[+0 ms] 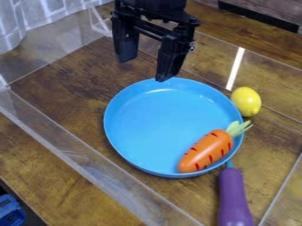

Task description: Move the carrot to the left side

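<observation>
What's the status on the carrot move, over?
Gripper open, hovering above plate's far rim. Carrot untouched, lying in plate, near-right. Nothing between them; lemon and eggplant outside plate.

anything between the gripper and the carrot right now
Only bare plate. In the camera view the open gripper hangs over the far rim of the blue plate, and the carrot lies at its near right edge.

Plate (139, 124) left half free; lemon (245, 100), eggplant (234, 198) crowd carrot (207, 151)
</observation>
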Tool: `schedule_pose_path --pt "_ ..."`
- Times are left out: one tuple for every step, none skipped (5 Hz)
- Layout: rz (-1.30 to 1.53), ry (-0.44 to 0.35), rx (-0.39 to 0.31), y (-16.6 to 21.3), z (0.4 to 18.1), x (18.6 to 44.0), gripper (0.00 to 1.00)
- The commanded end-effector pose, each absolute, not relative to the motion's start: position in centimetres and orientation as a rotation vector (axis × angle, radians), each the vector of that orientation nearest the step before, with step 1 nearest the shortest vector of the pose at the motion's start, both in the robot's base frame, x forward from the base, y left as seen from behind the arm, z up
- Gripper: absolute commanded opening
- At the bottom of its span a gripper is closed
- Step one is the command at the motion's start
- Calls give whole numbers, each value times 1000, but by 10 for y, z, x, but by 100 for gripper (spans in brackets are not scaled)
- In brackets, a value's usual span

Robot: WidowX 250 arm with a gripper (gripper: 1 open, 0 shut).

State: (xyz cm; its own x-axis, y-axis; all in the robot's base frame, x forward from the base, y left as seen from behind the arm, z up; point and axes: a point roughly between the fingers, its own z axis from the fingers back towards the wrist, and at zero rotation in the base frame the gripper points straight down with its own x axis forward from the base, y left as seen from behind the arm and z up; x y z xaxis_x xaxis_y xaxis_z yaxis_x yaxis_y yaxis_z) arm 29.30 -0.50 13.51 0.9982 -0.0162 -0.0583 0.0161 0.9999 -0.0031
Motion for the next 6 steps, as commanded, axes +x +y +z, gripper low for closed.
schedule_pose_path --pt "-23 68 -6 -7 129 293 100" --pt "-30 78 -9 -10 123 293 100" --pt "-35 86 -12 -12 117 294 100" --pt "-44 89 -17 -16 111 295 100" --pt "-52 91 -21 -20 105 296 100" --pt "-60 85 -29 -27 98 298 100"
